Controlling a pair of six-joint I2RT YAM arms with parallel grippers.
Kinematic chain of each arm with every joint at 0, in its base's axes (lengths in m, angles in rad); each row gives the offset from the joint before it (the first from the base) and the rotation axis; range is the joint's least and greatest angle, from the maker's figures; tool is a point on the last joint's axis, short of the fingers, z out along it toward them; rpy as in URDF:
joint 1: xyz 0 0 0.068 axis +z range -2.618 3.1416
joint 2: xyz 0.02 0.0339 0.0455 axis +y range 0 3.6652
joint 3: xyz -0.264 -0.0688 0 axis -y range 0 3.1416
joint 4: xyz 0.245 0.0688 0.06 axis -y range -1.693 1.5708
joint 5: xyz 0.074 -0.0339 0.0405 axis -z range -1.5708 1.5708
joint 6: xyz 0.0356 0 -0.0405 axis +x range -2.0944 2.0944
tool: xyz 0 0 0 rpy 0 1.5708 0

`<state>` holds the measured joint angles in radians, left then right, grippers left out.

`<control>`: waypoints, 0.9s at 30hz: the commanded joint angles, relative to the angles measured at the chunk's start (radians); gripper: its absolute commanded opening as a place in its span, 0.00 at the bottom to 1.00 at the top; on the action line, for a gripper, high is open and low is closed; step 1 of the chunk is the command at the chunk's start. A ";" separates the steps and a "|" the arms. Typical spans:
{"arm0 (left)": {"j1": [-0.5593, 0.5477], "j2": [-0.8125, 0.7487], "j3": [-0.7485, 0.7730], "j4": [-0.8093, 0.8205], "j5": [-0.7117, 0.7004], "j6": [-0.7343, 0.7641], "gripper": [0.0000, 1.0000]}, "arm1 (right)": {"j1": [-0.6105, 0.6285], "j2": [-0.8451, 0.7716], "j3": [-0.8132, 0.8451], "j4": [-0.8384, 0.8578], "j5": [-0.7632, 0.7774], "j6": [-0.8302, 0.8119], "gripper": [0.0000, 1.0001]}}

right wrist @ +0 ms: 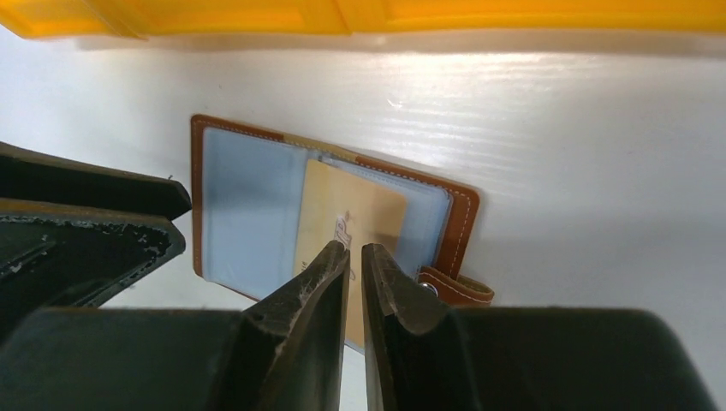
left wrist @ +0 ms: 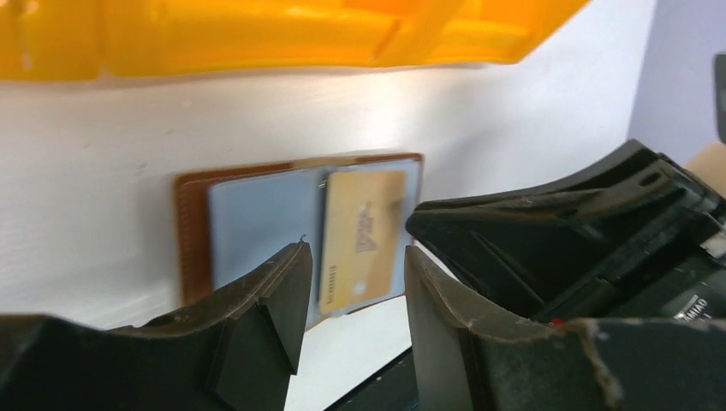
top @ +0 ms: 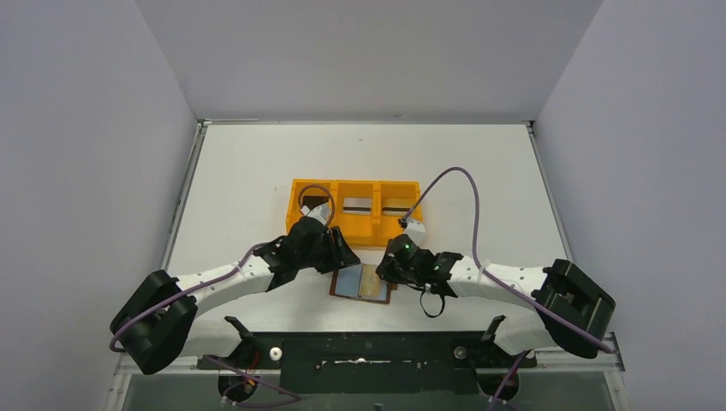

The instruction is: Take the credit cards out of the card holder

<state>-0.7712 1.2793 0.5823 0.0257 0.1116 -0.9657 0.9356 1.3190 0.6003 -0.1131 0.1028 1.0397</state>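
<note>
On the counter (top: 257, 171), close to the arm bases, the card holder (top: 347, 281) is laid open and flat with its pale blue-grey pockets facing up. A tan-gold card (top: 372, 282) is seen on the half toward 3 o'clock. How far it sits inside its pocket cannot be told. The brown snap tab (right wrist: 458, 287) sticks out at the holder's 4 o'clock corner in the right wrist view.

The orange tray (top: 377, 233) stands just at 12 o'clock of the holder, apart from it. A pale grey strip is noted in both the middle and the 3 o'clock compartments, and a dark shape in the 9 o'clock one, partly hidden by the left arm's cable. Whether these are cards cannot be told.

The left gripper (left wrist: 355, 253) is held at 9 o'clock of the holder, fingers apart and empty. The right gripper (right wrist: 355, 250), at 3 o'clock, is nearly closed to a thin slit, its tips over the tan-gold card. Nothing is seen clamped, and contact cannot be told.
</note>
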 commanded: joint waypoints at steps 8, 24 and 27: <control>0.024 0.031 -0.023 0.131 0.176 0.023 0.46 | 0.058 0.114 0.025 -0.128 0.067 0.065 0.12; -0.016 0.213 -0.041 0.121 0.171 0.012 0.46 | 0.057 0.164 -0.024 -0.083 0.043 0.121 0.11; -0.028 0.235 -0.048 0.135 0.171 0.004 0.45 | 0.057 0.163 -0.032 -0.078 0.042 0.128 0.11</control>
<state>-0.7795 1.4799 0.5533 0.1162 0.2752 -0.9524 0.9897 1.4448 0.6136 -0.1238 0.1265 1.1622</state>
